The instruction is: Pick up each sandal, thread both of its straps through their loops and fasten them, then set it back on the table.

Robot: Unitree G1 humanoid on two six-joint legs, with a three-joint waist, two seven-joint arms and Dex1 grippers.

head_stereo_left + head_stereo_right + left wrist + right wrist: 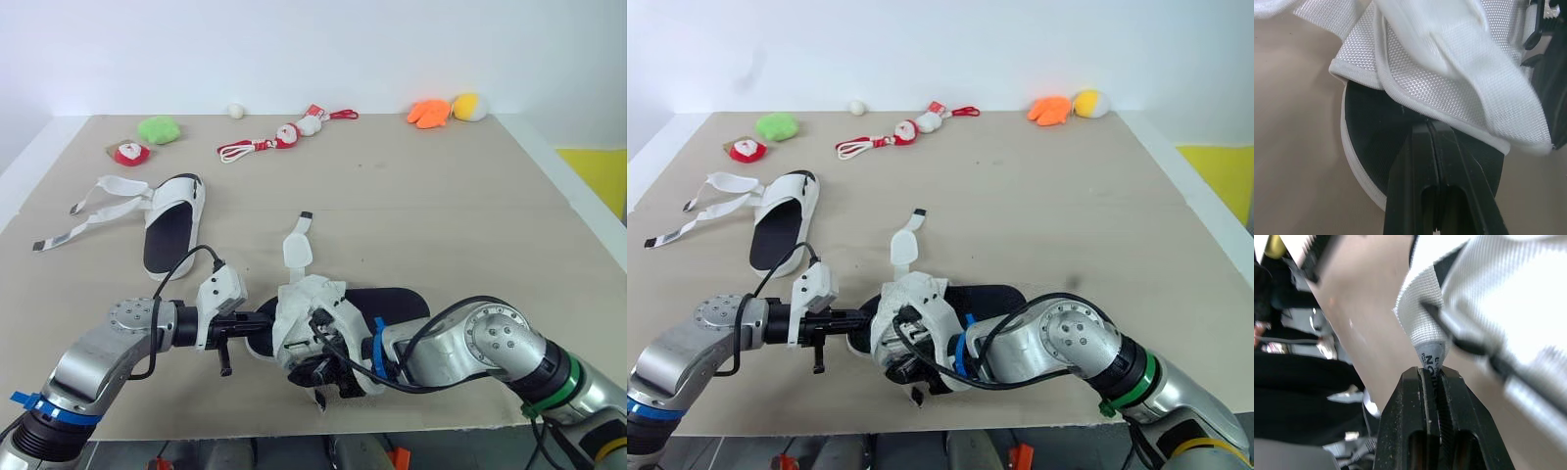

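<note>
**Near sandal held at the front edge, right tool clamped on a strap end**

The near sandal (pixel 304 299) lies at 6 o'clock on the counter (pixel 441 215), close to the front edge. Its black insole points toward 3 o'clock, and its white woven upper is bunched over the end that points toward 9 o'clock. One white strap (pixel 297 245) stands up from the upper, its dark tip pointing toward 12 o'clock.

The left tool (pixel 235 328) reaches in from 9 o'clock. In the left wrist view its two black fingers (pixel 1415 161) are pressed together with no gap. Their tips meet the bound edge of the white upper, just over the insole. Whether they pinch any fabric cannot be told.

The right tool (pixel 1431 374) comes in from 3 o'clock, low against the front of the upper. Its fingers are clamped on the strap end (pixel 1430 357), a grey printed tab at the tip of a white woven strap.

The far sandal (pixel 171 230) lies flat at 9 o'clock, well apart from both tools. Its insole faces up and its two loose straps (pixel 98 206) trail out toward the counter's left side, unfastened.

Along the far edge, from 11 to 1 o'clock:
- a green plush (pixel 159 128)
- a small red-and-white toy (pixel 129 152) just beside the plush
- a white ball (pixel 235 111)
- a red-and-white corded toy (pixel 284 135)
- an orange toy (pixel 429 113) touching a yellow one (pixel 470 106)
</note>
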